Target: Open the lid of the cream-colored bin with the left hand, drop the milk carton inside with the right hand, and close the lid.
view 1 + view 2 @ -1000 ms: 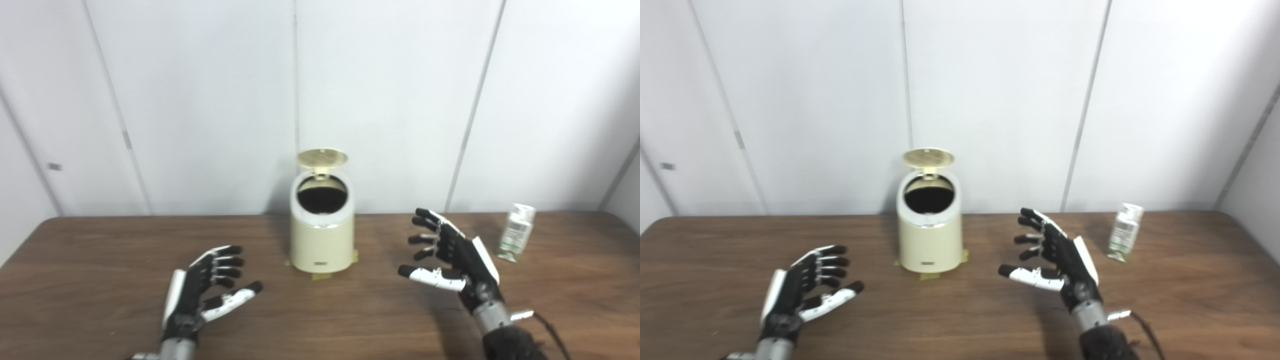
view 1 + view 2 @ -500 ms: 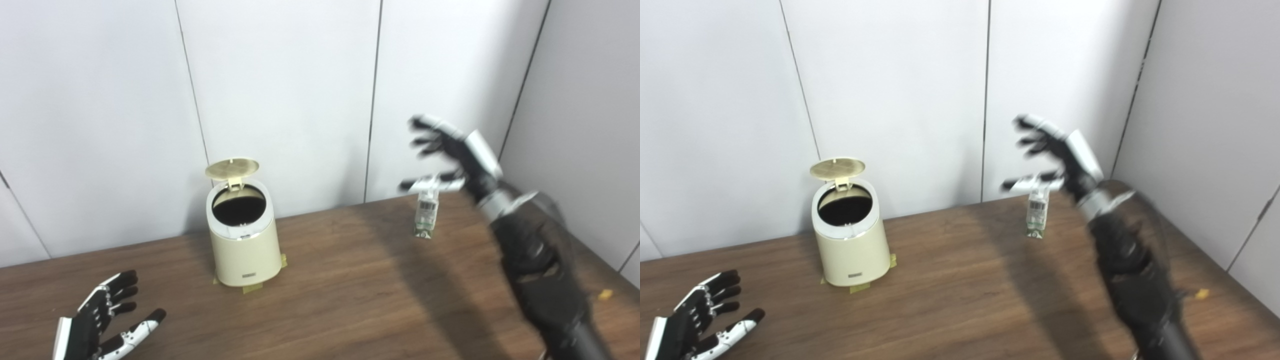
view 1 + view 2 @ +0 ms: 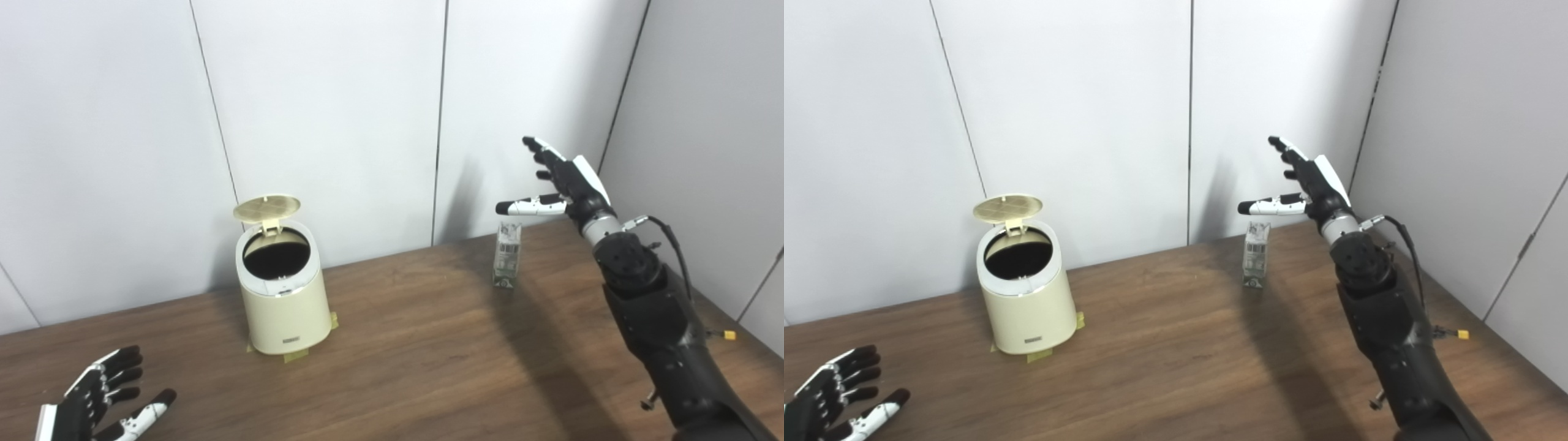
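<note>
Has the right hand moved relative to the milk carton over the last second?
Yes. The right hand was low over the table, left of the milk carton; now it is raised above the carton's top, open, not touching it. The camera also shifted.

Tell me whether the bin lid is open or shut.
Open: the lid stands raised behind the cream-colored bin, exposing its dark inside.

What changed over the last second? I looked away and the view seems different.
The camera swung toward the right, so the whole scene shifted. The right hand rose from low over the table and reached out above the milk carton, open, not holding it. The left hand stayed low and open. The bin stays put, lid up; the carton stands upright.
</note>
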